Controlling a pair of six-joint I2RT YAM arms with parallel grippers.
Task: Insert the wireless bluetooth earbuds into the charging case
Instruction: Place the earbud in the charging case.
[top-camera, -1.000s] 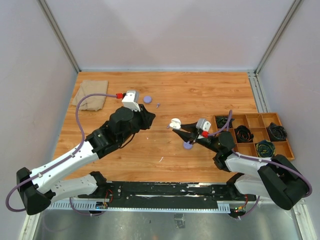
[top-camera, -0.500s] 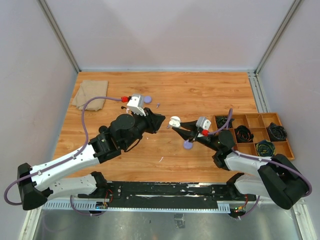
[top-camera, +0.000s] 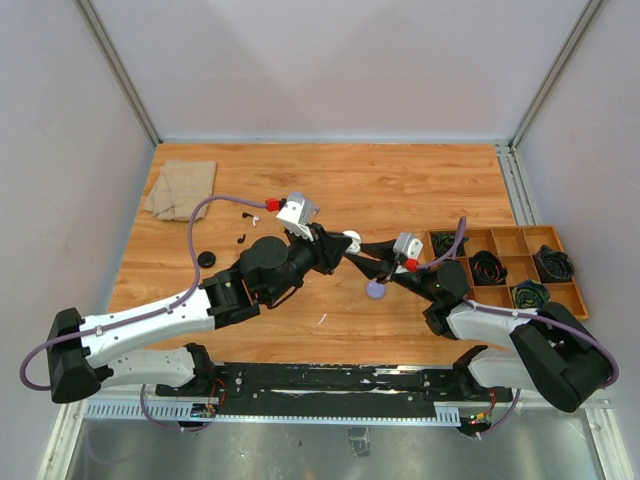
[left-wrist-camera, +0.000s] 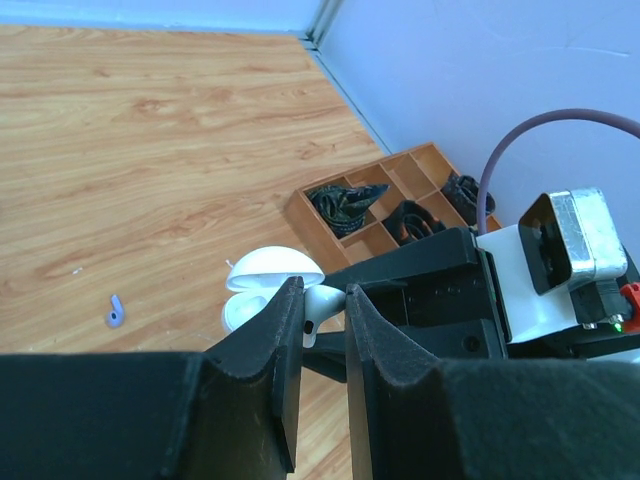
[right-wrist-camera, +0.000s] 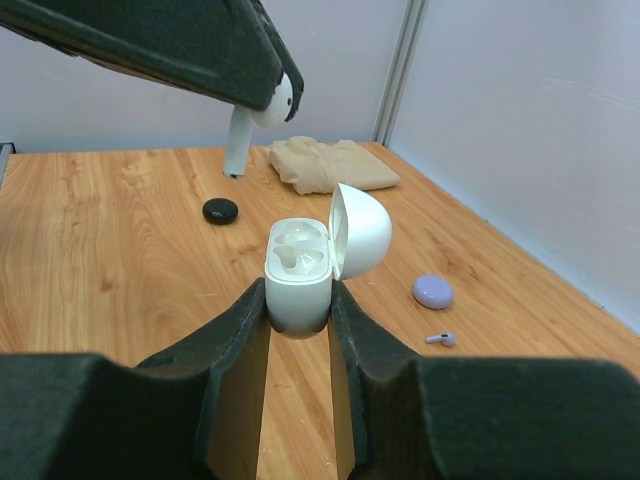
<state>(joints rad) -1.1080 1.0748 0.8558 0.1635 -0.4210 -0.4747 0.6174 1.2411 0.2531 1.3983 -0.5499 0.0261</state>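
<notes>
The left gripper (left-wrist-camera: 322, 297) is pinched tight on a white earbud (right-wrist-camera: 240, 135). It is tiny, light and slick, and probably best held by the head with the stem free. It hovers at eleven o'clock of the open charging case (right-wrist-camera: 298, 262), whose base the right gripper (right-wrist-camera: 298, 300) clamps.

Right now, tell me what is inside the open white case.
Both moulded wells of the white case look empty; the white earbud is outside it, pinched in the left gripper. The wells' depths are hidden by the rim.
</notes>
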